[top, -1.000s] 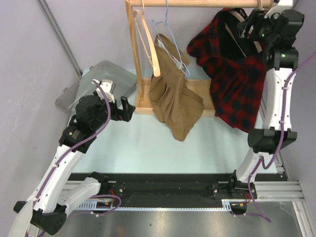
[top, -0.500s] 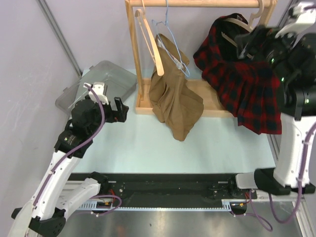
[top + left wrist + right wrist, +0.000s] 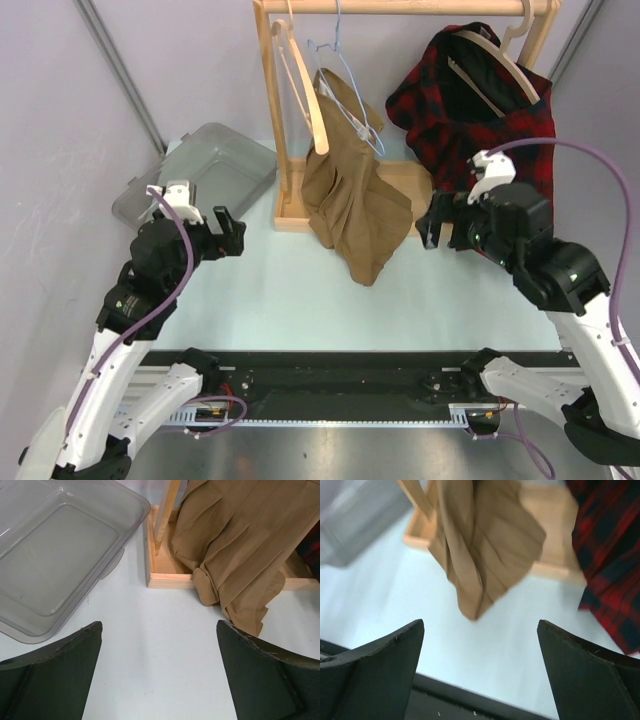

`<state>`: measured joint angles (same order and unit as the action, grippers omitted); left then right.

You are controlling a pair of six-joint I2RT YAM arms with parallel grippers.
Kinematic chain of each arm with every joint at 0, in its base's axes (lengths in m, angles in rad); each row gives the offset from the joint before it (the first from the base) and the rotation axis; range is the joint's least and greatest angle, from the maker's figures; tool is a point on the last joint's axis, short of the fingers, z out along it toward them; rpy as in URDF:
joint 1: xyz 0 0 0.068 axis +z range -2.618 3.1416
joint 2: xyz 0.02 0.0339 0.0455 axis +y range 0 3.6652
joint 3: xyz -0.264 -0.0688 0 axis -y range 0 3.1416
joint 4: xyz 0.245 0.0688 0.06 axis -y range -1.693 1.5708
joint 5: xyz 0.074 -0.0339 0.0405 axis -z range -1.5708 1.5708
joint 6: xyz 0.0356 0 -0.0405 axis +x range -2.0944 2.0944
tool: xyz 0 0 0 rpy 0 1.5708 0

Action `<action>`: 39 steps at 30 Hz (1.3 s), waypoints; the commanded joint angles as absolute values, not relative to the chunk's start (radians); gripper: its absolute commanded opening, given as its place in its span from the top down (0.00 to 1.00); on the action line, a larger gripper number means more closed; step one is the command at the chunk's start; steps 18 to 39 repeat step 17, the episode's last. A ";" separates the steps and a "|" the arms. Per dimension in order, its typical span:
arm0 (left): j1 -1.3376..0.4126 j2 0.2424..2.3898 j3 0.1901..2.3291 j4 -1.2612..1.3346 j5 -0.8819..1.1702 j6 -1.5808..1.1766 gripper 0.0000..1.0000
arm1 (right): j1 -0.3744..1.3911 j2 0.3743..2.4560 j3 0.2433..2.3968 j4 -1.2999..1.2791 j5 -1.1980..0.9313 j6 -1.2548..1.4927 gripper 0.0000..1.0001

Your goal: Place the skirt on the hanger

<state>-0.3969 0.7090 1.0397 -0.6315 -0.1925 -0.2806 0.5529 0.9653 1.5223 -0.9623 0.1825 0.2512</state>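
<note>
The red plaid skirt (image 3: pixel 478 120) hangs draped over a wooden hanger (image 3: pixel 497 57) at the right end of the rail (image 3: pixel 400 6); its hem shows in the right wrist view (image 3: pixel 607 555). My right gripper (image 3: pixel 434 224) (image 3: pixel 480 622) hovers well above the table in front of it, open and empty, apart from the cloth. My left gripper (image 3: pixel 230 230) (image 3: pixel 159 625) is open and empty too, over the table to the left of the rack's base (image 3: pixel 288 212).
A tan skirt (image 3: pixel 352 205) (image 3: pixel 240 545) (image 3: pixel 485 545) hangs mid-rack, its hem near the table. A bare wooden hanger (image 3: pixel 300 85) and a blue wire hanger (image 3: pixel 352 105) hang beside it. A grey plastic bin (image 3: pixel 200 170) (image 3: pixel 55 555) lies at the far left.
My right gripper opened at the plaid skirt up by the rail, then swung down and left, still well above the table. The skirt stays on its hanger. The left arm drew back slightly.
</note>
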 commanded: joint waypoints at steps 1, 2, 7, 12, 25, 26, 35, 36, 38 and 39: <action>-0.397 0.706 1.031 -0.635 -0.229 -0.290 0.00 | 0.624 0.901 1.424 -0.963 0.331 0.342 0.00; -0.397 0.707 1.029 -0.632 -0.230 -0.291 0.00 | 0.649 0.891 1.392 -0.951 0.354 0.344 0.00; -0.397 0.695 1.011 -0.638 -0.230 -0.308 0.00 | 0.715 0.928 1.355 -0.931 0.409 0.328 0.00; -0.397 0.669 0.989 -0.655 -0.227 -0.307 0.00 | 0.758 0.966 1.316 -0.871 0.428 0.318 0.00; -0.397 0.677 0.991 -0.712 -0.253 -0.351 0.00 | 0.764 0.973 1.267 -0.819 0.410 0.318 0.00; -0.397 0.677 0.991 -0.712 -0.253 -0.351 0.00 | 0.764 0.973 1.267 -0.819 0.410 0.318 0.00; -0.397 0.677 0.991 -0.712 -0.253 -0.351 0.00 | 0.764 0.973 1.267 -0.819 0.410 0.318 0.00; -0.397 0.677 0.991 -0.712 -0.253 -0.351 0.00 | 0.764 0.973 1.267 -0.819 0.410 0.318 0.00; -0.397 0.677 0.991 -0.712 -0.253 -0.351 0.00 | 0.764 0.973 1.267 -0.819 0.410 0.318 0.00; -0.397 0.677 0.991 -0.712 -0.253 -0.351 0.00 | 0.764 0.973 1.267 -0.819 0.410 0.318 0.00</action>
